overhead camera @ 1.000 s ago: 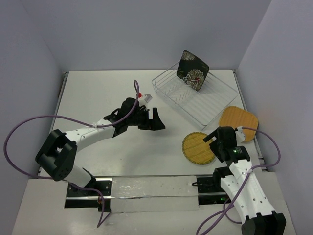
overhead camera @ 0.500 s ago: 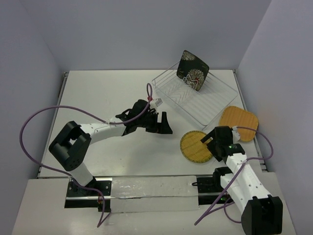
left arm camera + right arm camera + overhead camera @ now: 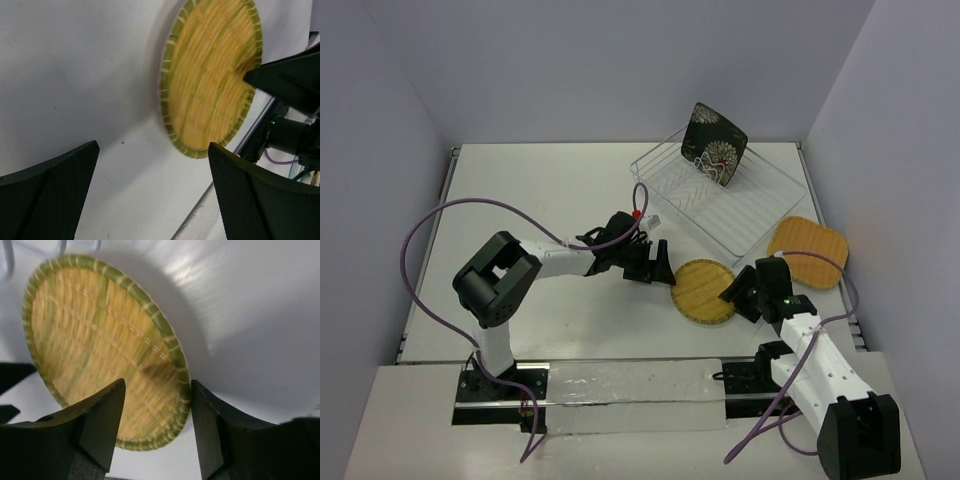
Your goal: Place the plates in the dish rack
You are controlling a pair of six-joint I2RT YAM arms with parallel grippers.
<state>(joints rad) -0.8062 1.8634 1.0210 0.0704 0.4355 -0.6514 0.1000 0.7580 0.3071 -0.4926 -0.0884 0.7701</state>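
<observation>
Desk (image 3: 520, 200): white, everything sits on it.
Dish rack (image 3: 750, 215): far right, set at an angle.
Wooden plate (image 3: 807, 252): flat on the desk, just beside the rack's near-right edge.
Black flowered plate (image 3: 714, 144): up on edge, tilted, in the rack's far corner.
Yellow woven plate (image 3: 704, 292): flat on the desk between both grippers.
Left gripper (image 3: 660, 268): fingers wide, just beside that plate's left rim.
Right gripper (image 3: 735, 295): fingers parted, woven rim between them.

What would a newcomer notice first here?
The round yellow woven plate lies flat on the table at centre right. The left end effector and the right end effector flank it on opposite sides. Behind it, the square black flowered plate stands tilted in the wire dish rack, and the orange-tan plate lies on the table beside the rack.
</observation>
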